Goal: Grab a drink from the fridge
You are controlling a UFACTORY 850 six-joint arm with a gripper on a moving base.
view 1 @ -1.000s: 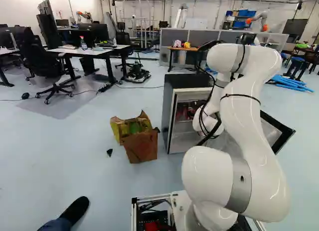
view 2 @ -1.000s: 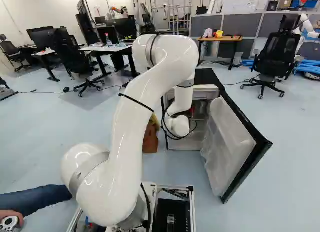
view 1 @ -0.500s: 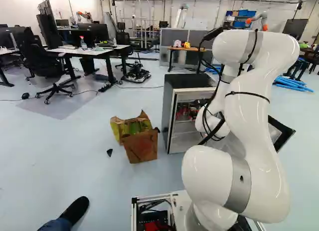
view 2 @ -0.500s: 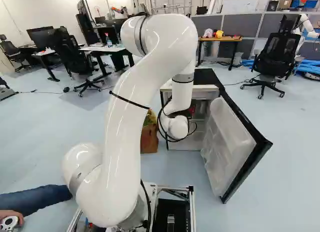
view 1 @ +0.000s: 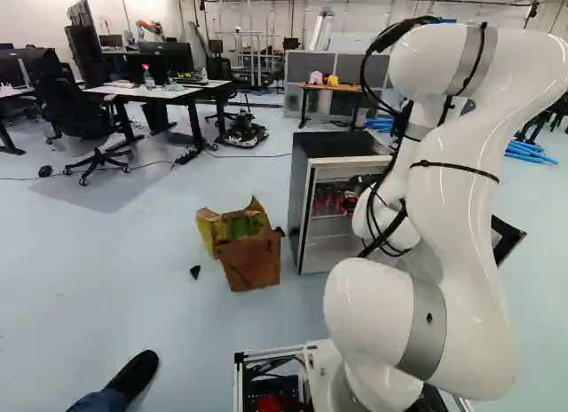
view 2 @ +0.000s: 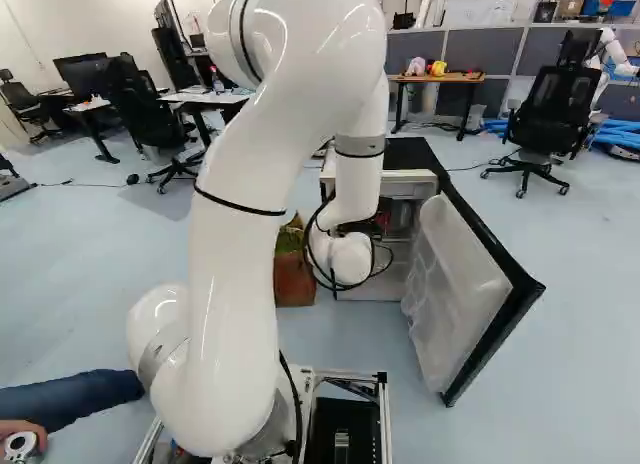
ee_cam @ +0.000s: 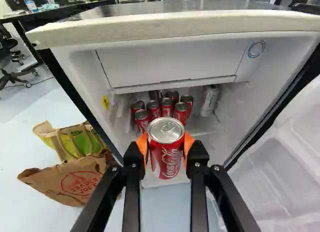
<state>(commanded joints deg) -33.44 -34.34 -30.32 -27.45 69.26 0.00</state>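
Orange pads of the gripper (view 1: 364, 180) press from two sides on one red can (ee_cam: 166, 147), its fingers parted by just the can's width. That can, lid up, is the drink in hand, on the near side of the open fridge (view 1: 303, 203). Farther in, behind the held can, stand red cans (ee_cam: 142, 120) (I make it at least seven, with some at the back too hidden to count), and to their right one silver can (ee_cam: 210, 100). One fridge door (view 2: 465, 284) hangs open to the right, its inner side pale and the edge black.

Beneath it all runs a pale blue floor (view 1: 213, 332). Left of the fridge sit two paper bags, one yellow-green (view 1: 213, 224) and, nearer, one brown (view 1: 250, 261). Far off, ahead of a grey partition (view 2: 485, 50), is a wooden table (view 2: 440, 78) bearing two small things, one pinkish (view 2: 416, 67), one yellow (view 2: 438, 68). One black office chair (view 2: 553, 109) is at the far right, near blue tubes (view 2: 622, 136) on the floor, with another robot (view 2: 613, 54) just beyond it.
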